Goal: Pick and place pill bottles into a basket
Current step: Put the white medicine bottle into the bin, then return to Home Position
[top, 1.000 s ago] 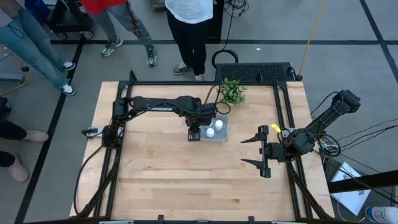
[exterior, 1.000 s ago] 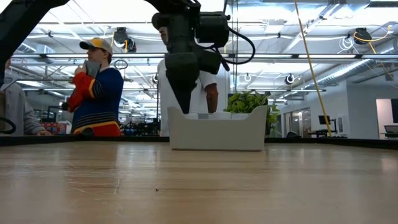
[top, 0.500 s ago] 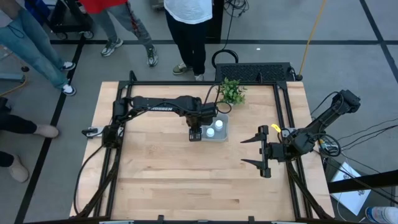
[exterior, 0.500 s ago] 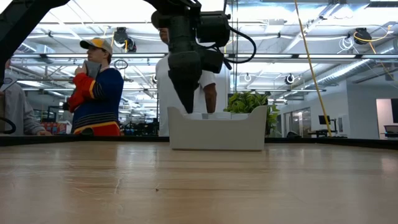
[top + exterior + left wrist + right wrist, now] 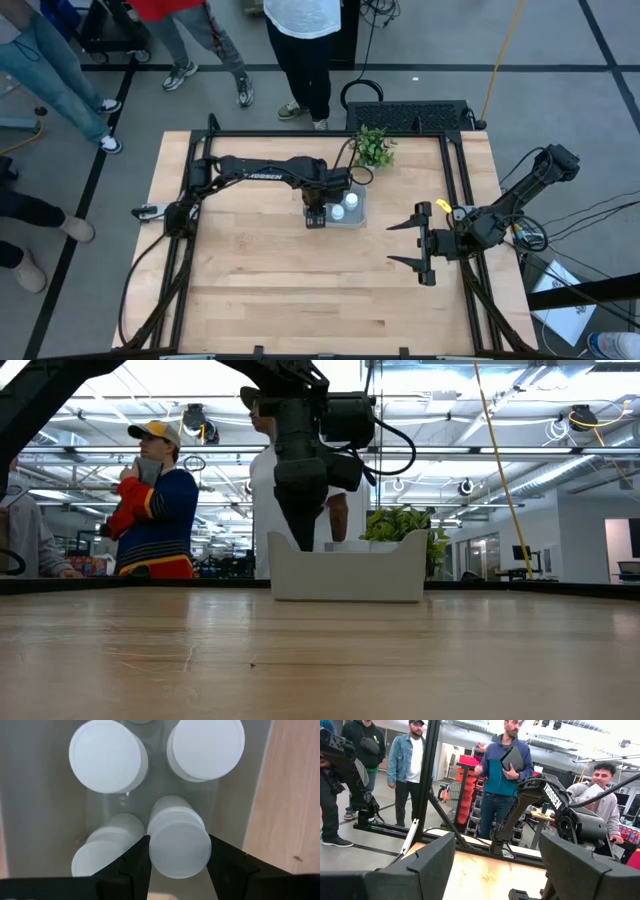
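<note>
Left gripper hangs fingers-down inside the shallow rectangular pale grey-blue translucent plastic basket, at its left end, far-centre of the wooden table. Wrist view: its two dark fingers are pinched on a small white cylindrical pill bottle with round white cap; the cap sits squarely between them, fingers touching both sides. Bottle's long axis looks vertical, in line w/ the gripper's approach, cap up.

Key relation: held bottle is directly below the hand and already inside the basket walls. At least four more white pill bottles stand just beside it in the basket: one right alongside, the others further along, close-packed. Low view: gripper tip dips behind the basket's near wall; can't tell whether bottle base touches the floor of the basket.

Judgement: release step due; fingers need only spread, then lift straight up. Risk: neighbouring bottle nearly touches one finger, so spreading could nudge it.

Right gripper waits near right table edge, well apart from basket, fingers spread wide, nothing held. Left arm is clearly the nearer one.

Small green potted plant stands just beyond the basket.
</note>
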### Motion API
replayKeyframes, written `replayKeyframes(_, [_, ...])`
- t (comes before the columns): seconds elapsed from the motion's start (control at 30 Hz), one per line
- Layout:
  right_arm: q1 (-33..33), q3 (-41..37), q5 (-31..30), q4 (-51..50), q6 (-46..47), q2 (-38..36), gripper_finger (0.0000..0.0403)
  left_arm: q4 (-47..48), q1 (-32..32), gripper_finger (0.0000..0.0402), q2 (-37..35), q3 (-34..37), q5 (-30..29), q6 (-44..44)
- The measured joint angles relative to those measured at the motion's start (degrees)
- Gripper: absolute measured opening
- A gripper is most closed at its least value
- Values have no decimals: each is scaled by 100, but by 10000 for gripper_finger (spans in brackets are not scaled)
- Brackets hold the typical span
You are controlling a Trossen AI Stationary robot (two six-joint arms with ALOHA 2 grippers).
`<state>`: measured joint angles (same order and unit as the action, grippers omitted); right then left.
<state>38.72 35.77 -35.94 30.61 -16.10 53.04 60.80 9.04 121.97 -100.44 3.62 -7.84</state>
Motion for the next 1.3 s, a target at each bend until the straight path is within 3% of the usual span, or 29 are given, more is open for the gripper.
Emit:
replayKeyframes(0.4, [0,2,-2,-35,24,2,283,24,-13,184,9,7,31,129])
replayKeyframes(0.7, [0,2,-2,-48,24,2,283,123,-74,224,46,39,36,205])
replayKeyframes(0.87, [0,2,-2,-48,24,2,283,161,-139,247,10,35,-262,168])
replayKeyframes(1.3, [0,2,-2,-50,44,2,283,1063,-239,288,-15,-1059,-372,39])
